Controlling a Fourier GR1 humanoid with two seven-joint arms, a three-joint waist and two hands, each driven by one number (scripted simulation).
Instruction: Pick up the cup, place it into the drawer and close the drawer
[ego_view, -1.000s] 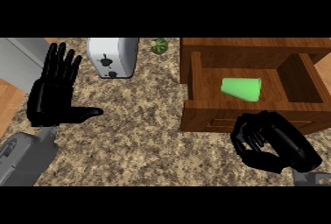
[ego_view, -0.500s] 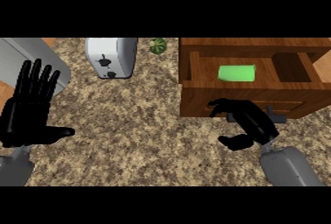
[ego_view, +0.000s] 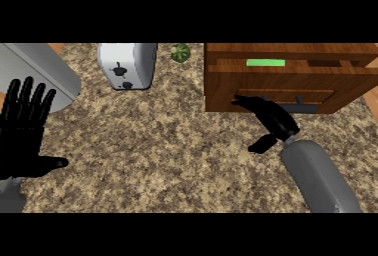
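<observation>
Drawer (ego_view: 288, 82) at counter's (ego_view: 162, 150) far right edge, nearly shut, only a slot open. Cup (ego_view: 266, 63) green, lying inside that slot. My right hand (ego_view: 267, 116) presses drawer front, fingers straight, grasping nothing. Left hand (ego_view: 26, 132) rests open, left edge. Risk: fingers slide off, drawer stays ajar.

We see only a green strip of the cup (ego_view: 266, 62) through the narrow gap left in the wooden drawer (ego_view: 284, 80), which is almost closed in its cabinet.
</observation>
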